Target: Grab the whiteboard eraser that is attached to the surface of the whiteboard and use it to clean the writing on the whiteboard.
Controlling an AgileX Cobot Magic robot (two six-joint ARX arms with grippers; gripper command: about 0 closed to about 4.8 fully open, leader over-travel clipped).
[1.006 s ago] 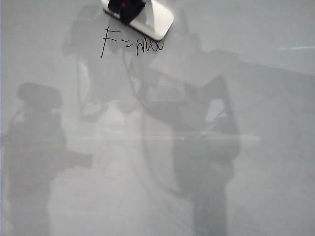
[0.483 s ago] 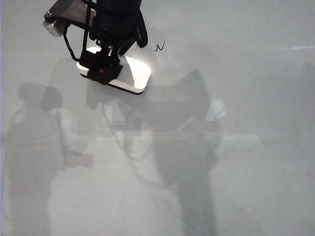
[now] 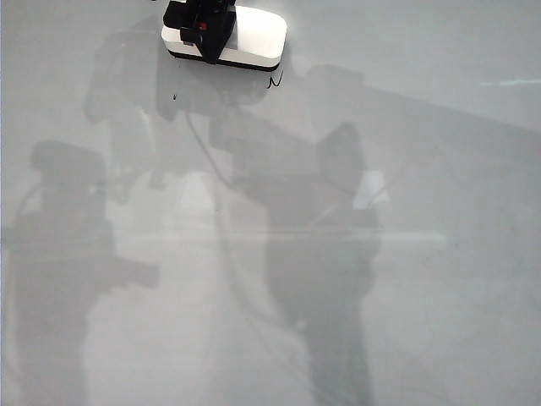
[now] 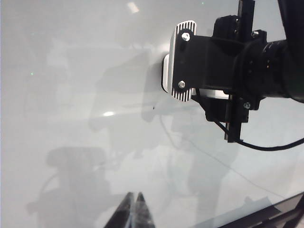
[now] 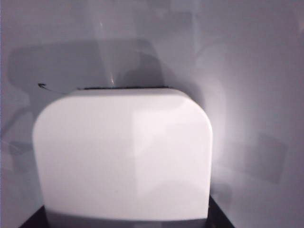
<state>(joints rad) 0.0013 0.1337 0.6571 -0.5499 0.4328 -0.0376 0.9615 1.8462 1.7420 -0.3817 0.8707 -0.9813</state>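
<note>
The whiteboard (image 3: pixel 439 169) fills the exterior view. At its top edge my right gripper (image 3: pixel 203 24) is shut on the whiteboard eraser (image 3: pixel 252 38), a white rounded block lying flat on the board. Of the writing, only a small black squiggle (image 3: pixel 272 82) just below the eraser's right end and a dot (image 3: pixel 175 96) show. In the right wrist view the eraser (image 5: pixel 123 152) fills the frame between the black jaws, with the squiggle (image 5: pixel 42 86) beyond it. My left gripper (image 4: pixel 134 211) hangs shut above the board, apart from the eraser (image 4: pixel 165 73) and holding nothing.
Grey shadows and reflections of both arms lie over the board's middle and left (image 3: pixel 68 254). The right arm's black wrist and cable (image 4: pixel 247 71) show in the left wrist view. A dark frame edge (image 4: pixel 266 216) runs along one side of the board.
The eraser swept down and left across the letters, then came back up to the top. The F, the dash and most of "ma" are gone. The left gripper kept still.
</note>
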